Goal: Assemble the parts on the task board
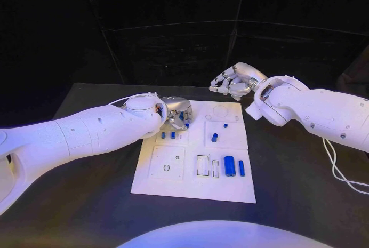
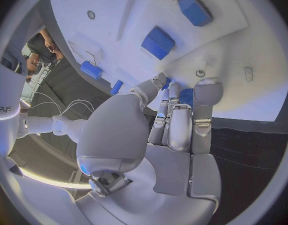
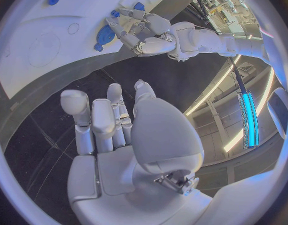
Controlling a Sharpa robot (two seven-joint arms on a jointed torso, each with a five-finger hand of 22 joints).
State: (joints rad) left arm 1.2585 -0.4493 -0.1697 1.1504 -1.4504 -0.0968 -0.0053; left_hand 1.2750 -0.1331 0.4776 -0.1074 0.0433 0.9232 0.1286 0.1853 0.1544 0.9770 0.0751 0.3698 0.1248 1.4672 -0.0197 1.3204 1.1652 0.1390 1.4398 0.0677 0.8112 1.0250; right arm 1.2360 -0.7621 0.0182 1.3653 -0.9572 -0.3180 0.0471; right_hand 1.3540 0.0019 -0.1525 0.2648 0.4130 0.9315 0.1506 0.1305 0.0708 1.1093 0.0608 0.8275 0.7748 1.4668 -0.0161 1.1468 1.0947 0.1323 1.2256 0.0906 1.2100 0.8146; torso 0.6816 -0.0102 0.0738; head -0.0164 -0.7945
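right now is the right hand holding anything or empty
Empty: the right hand hovers past the task board's far edge, fingers loosely curled with nothing between them.

The flat rectangular task board (image 1: 192,189) lies in the middle of the black table (image 1: 77,216). The left hand (image 1: 175,110) is over the board's far left corner, fingertips down beside small cylindrical parts (image 1: 168,135). Right of these stands another small part (image 1: 215,137). Two longer cylindrical parts (image 1: 230,166) lie side by side nearer the front right. The right hand (image 1: 231,82) hangs beyond the board's far edge, above the table.
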